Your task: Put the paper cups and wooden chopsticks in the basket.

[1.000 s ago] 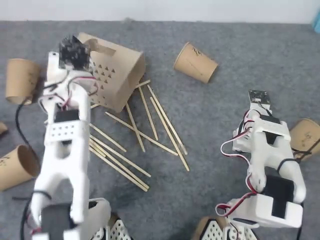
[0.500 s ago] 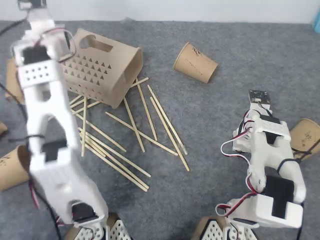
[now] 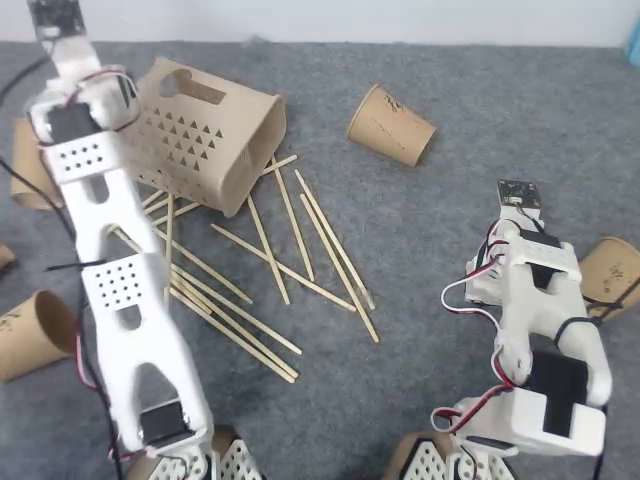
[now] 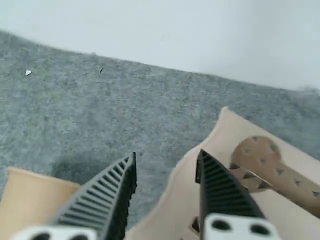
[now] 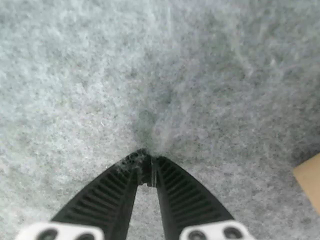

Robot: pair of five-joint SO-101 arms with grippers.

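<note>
Grey carpet [image 3: 480, 100], two arms at work: the basket [image 3: 215, 140] lies tipped on its side at the far left, its open mouth facing the scattered wooden chopsticks [image 3: 338, 255], which fan out across the carpet just in front of it, a few reaching in under its edge. None of them is inside.

My left arm [image 3: 105, 250] is stretched out along the left side. Its left pincer [image 4: 166, 159] is released, fingers spread and holding nothing, hanging above the carpet between the left cup [image 3: 28, 165] and the basket's wall.

My right pincer [image 5: 147, 167] is clenched, tips pressed together with nothing between them, pointing down at bare carpet on the right side, well apart from the chopsticks.

The paper cups are all outside the basket. The far cup [image 3: 392, 125] lies on its side beyond the chopsticks, to the right of the basket. The left cup sits just beside the basket, partly behind my left arm. The near cup [image 3: 35, 330] lies at the left edge, closer to my base. The right-edge cup [image 3: 612, 272] is partly hidden behind my right arm [image 3: 535, 300].
</note>
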